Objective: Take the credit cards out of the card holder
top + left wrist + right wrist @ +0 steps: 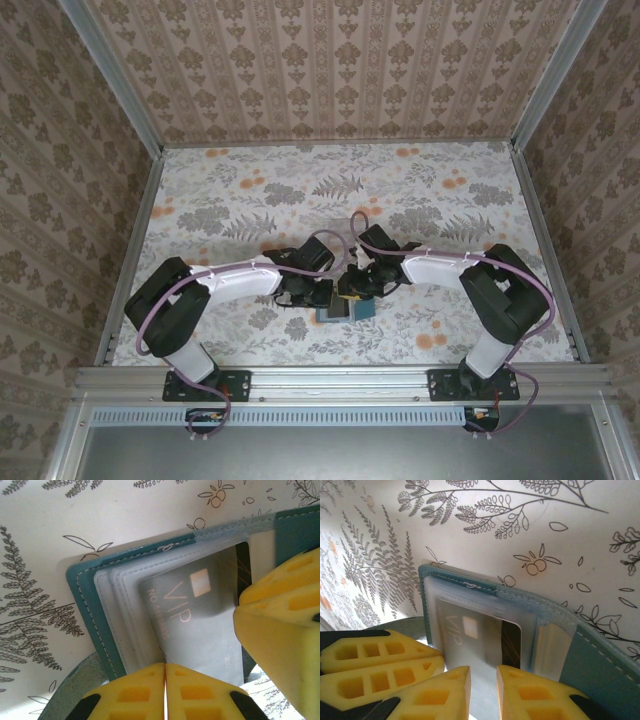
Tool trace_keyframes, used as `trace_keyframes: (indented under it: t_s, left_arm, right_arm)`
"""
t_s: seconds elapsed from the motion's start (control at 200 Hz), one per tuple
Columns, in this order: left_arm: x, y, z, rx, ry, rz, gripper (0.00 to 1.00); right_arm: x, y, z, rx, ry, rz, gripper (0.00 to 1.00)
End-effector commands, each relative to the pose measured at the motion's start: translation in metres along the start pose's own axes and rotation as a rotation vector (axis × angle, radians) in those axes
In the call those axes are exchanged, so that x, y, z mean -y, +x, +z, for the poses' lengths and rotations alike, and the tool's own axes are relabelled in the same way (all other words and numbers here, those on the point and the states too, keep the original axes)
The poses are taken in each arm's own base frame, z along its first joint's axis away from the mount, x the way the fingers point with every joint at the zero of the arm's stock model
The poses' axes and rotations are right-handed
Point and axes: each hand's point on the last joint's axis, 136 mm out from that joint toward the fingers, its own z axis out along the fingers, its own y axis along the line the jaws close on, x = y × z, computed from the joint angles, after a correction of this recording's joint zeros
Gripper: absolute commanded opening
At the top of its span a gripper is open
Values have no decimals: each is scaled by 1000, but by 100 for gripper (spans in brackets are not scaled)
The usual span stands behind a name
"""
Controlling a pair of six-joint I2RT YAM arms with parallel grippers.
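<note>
On table (250, 190), card holder (365, 310) seemingly crosswise

Reading "VIP" in pale capitals on the grey credit card (200, 625), just beyond the left gripper (165, 667) tips, behind a clear sleeve (125, 610). Running alongside it, a smaller line starting "NO", then a row of digits, mostly eights, too blurred to fix exactly. Same "VIP" again, faint and turned sideways, just ahead of the right gripper (483, 672).

1 card holder (86, 611), 1 visible credit card (200, 630) inside.
</note>
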Motion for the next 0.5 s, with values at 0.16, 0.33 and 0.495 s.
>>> trace_keyframes:
  t_s: [0.16, 0.33, 0.495]
  left_arm:
    - [-10, 8, 6, -35, -47, -4, 9]
    - [-10, 8, 5, -36, -52, 5, 9]
    - [-4, 1, -3, -13, -47, 12, 9]
  right_arm:
    - [27, 1, -5, 10, 142, -1, 21]
    - [25, 0, -13, 28, 151, -10, 21]
    - [6, -5, -25, 64, 93, -26, 23]
